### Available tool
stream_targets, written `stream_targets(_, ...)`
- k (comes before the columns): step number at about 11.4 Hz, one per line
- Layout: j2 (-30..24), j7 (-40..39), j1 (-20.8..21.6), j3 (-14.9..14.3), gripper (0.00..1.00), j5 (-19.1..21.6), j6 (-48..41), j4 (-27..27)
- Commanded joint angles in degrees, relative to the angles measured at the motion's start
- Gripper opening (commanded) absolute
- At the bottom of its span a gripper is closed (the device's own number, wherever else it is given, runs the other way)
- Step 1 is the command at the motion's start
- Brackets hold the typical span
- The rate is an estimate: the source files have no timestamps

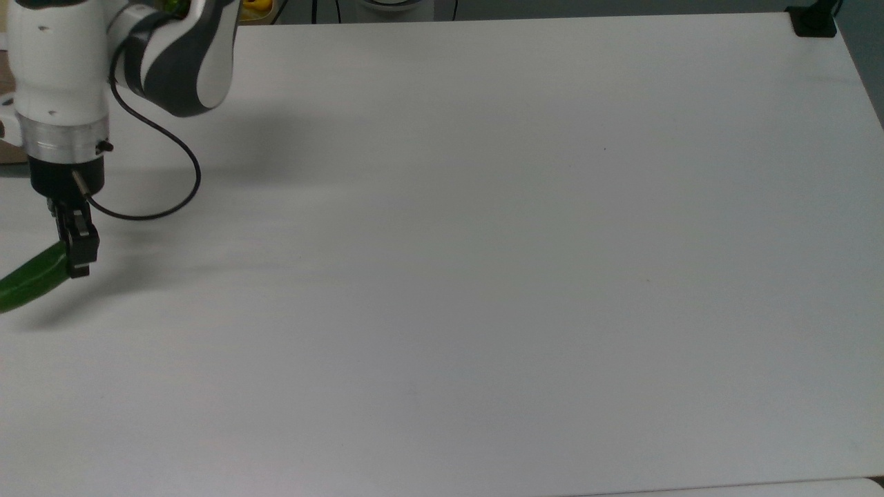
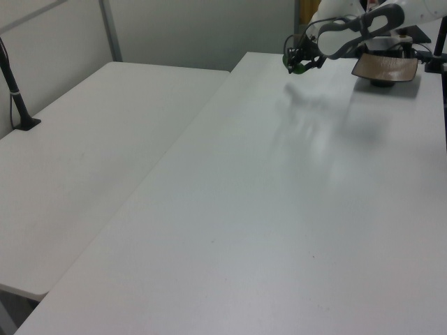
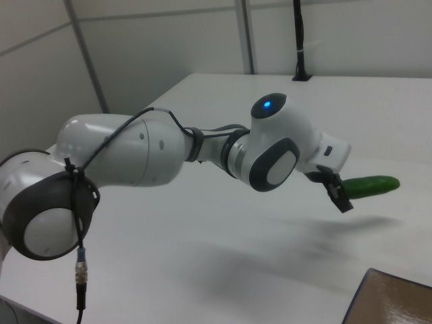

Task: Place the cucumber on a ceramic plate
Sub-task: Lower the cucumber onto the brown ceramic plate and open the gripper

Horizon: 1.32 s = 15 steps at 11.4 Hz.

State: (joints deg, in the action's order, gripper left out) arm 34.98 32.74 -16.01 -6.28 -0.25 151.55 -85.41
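Cucumber (image 1: 31, 281): clamped at one end by the closed gripper (image 1: 74, 254), held clear above the white table (image 1: 483, 241) at the top view's far left; placement on the plate (image 2: 385, 67) judged still outstanding.

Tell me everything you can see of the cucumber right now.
The cucumber is glossy, dark green and slightly curved, with a rounded free end. The claw is shut on one end, and the rest sticks out sideways, roughly level, clear of the white table, where its shadow falls. In the top view it runs off the top view's left edge. It is not on the ceramic plate.
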Motion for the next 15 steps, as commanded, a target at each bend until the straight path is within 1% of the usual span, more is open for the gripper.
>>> stream_targets(1, -8.6, -9.3, -2.4, 0.9, 0.38, 0.4, -9.6, -6.8)
stream_targets(3, -11.1, -16.3, -4.7, 0.7, 0.38, 0.5, -16.6, -6.9)
stream_targets(4, -11.9, -19.7, -5.9, 0.4, 0.38, 0.5, -18.6, -6.9)
stream_targets(7, -12.8, -30.1, -9.9, -0.7, 0.38, 0.7, -21.6, -7.2)
stream_targets(10, -14.2, -40.2, -14.2, -0.7, 0.38, 0.6, -23.9, -10.3)
stream_targets(11, -14.2, -42.8, -15.4, -0.9, 0.38, 0.6, -24.3, -10.7)
stream_targets(12, -14.2, -44.6, -15.9, -1.8, 0.38, 0.6, -24.8, -10.7)
stream_targets(15, -14.2, -48.0, -16.1, -3.2, 0.38, 0.7, -25.0, -11.8)
